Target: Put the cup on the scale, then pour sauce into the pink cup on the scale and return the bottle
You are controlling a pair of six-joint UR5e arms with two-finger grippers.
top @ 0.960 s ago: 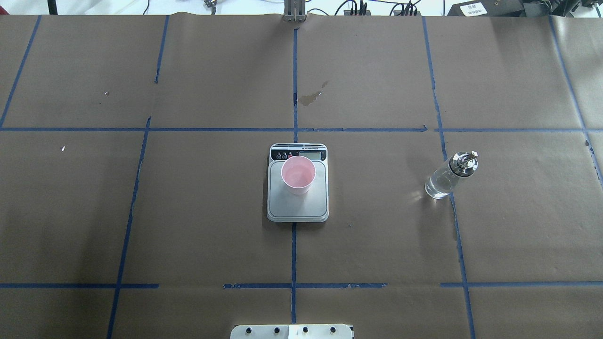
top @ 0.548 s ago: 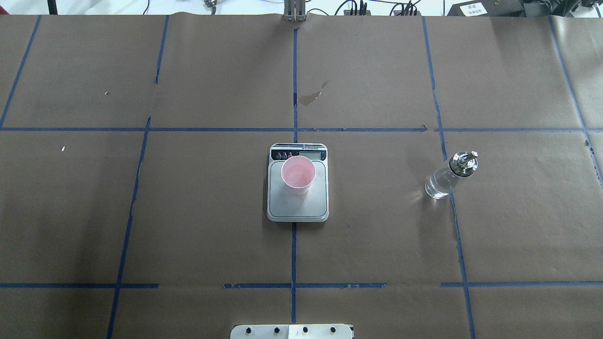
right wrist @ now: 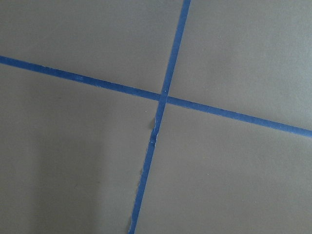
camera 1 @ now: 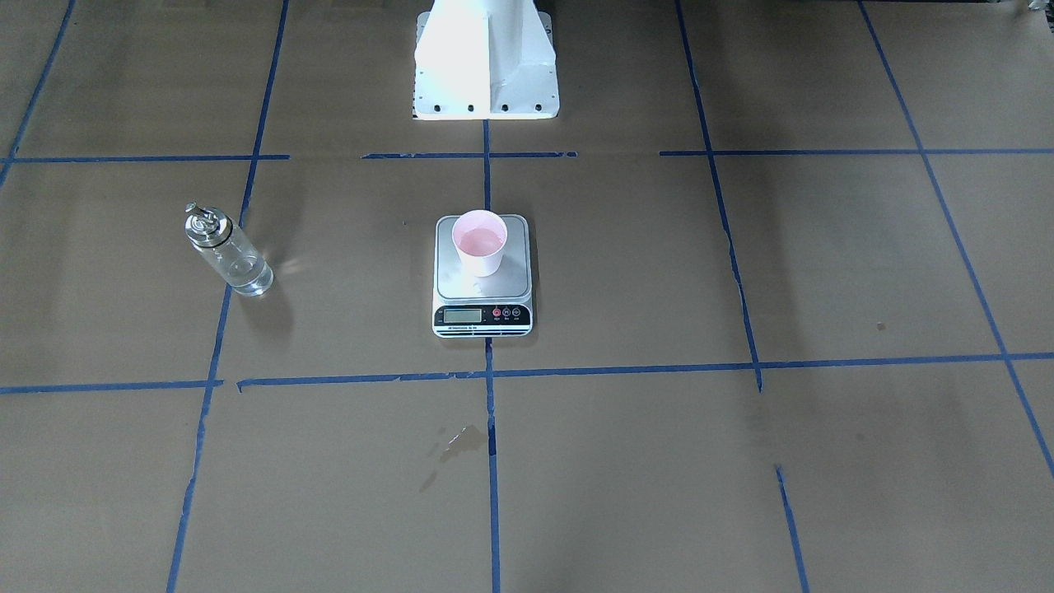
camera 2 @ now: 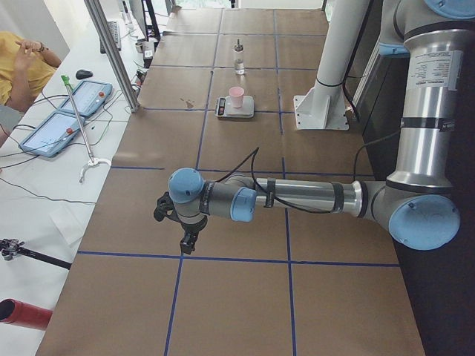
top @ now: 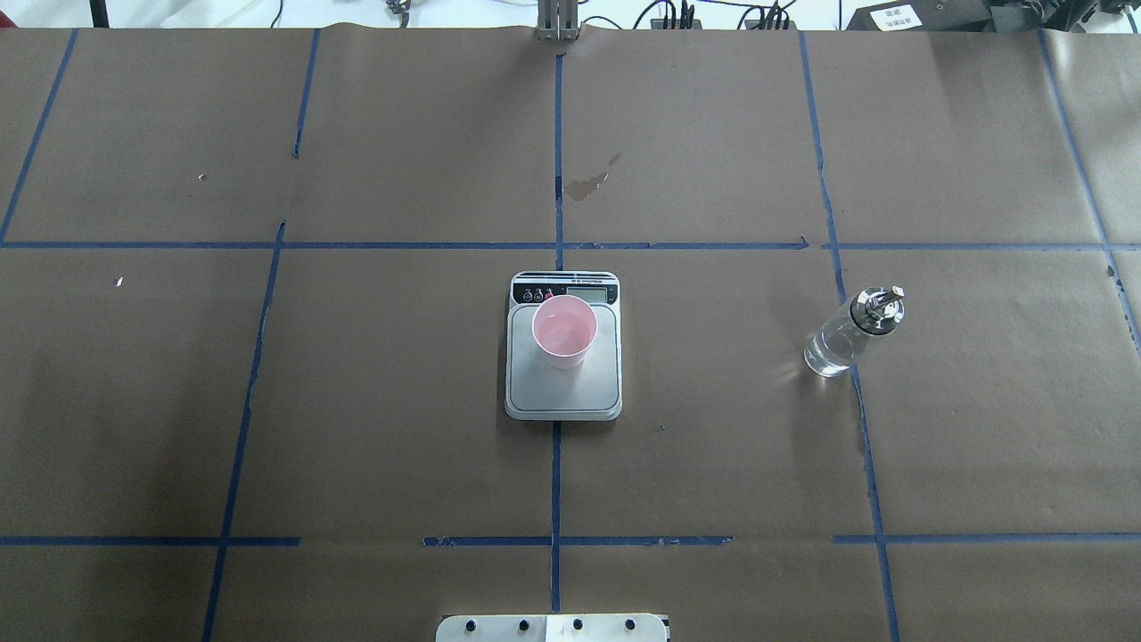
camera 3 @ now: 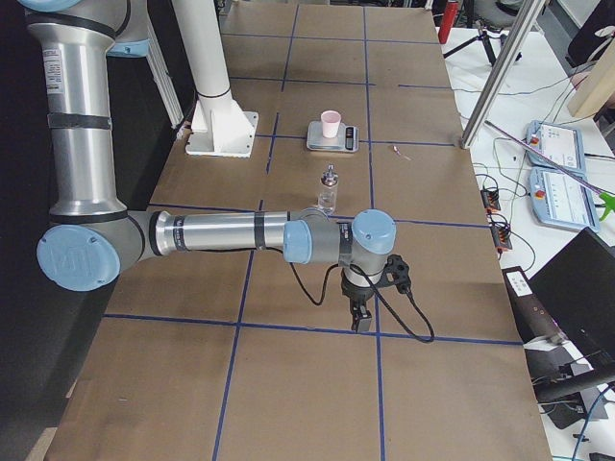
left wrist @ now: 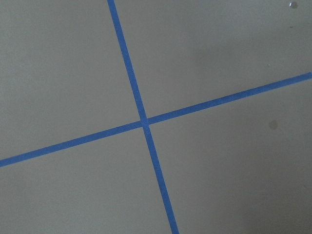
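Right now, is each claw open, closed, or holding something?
Left arm's black claw: open.
Right arm's black claw: open too.

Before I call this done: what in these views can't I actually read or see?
- Scale display: too small to read in the front-facing and overhead views.
- Cup contents: anything clear vanishes against the pink inside, in every view.
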